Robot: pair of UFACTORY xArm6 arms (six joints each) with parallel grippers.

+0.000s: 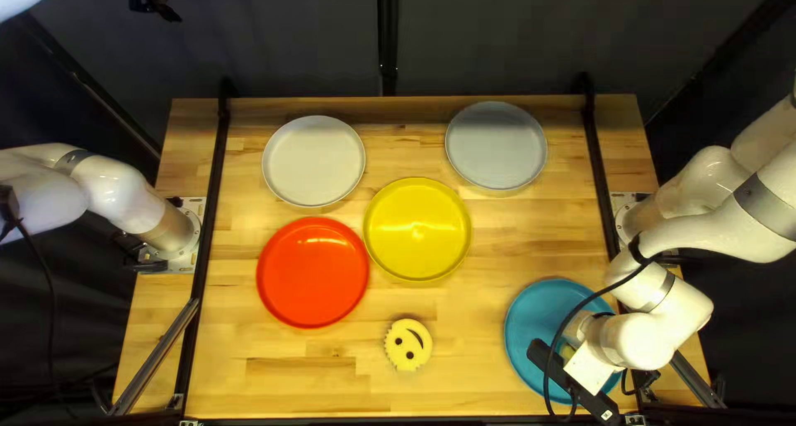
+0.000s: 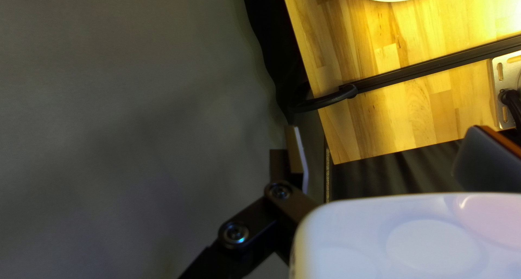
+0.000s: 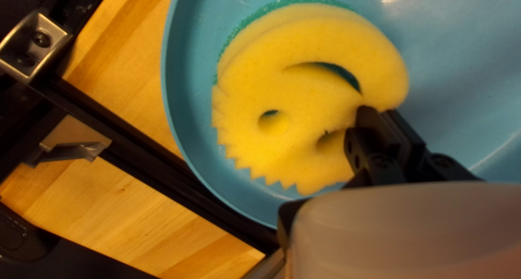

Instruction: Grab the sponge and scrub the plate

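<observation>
Inside blue round plate (image 3: 461,56), right gripper (image 3: 375,115) pinching yellow smiley-face foam sponge (image 3: 304,105) by edge (left gripper (image 2: 386,143) gapes); hard scrubbing could twist it loose.

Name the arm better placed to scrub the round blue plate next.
Right, I judge. My right tool is shut on the round, smiling yellow foam sponge, over that blue plate. My left tool hangs open, off the wooden table and far from both.
</observation>
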